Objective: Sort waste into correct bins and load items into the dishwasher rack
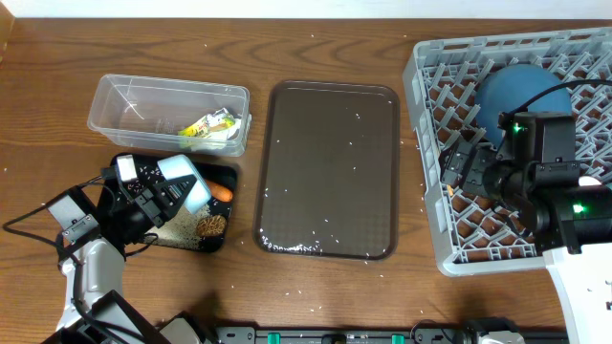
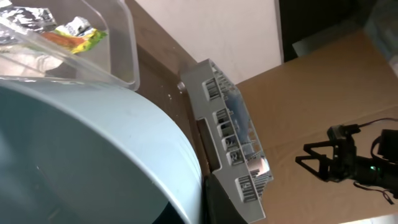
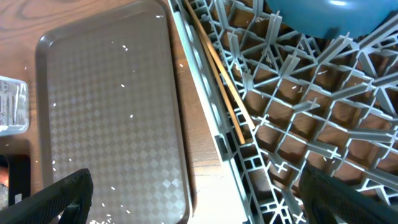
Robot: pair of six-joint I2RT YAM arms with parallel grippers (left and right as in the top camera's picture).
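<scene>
My left gripper (image 1: 177,191) is shut on the light-blue cup (image 1: 194,188) and holds it tilted over the black tray (image 1: 227,173). In the tray lie an orange carrot (image 1: 221,191), a brown food lump (image 1: 210,225) and rice grains (image 1: 178,229). The cup (image 2: 93,155) fills the lower left of the left wrist view. The clear tub (image 1: 124,100) holds yellow-green wrappers (image 1: 208,127). My right gripper (image 3: 199,193) is open and empty over the left edge of the grey rack (image 1: 430,153). The rack holds the dark-blue dish (image 1: 516,91) and wooden chopsticks (image 3: 217,74). The tissue and white bowl are out of view.
The brown serving tray (image 1: 330,172) lies between the bins and the rack, with scattered rice grains on it. It also shows in the right wrist view (image 3: 106,106). A few grains lie on the wooden table near its front edge.
</scene>
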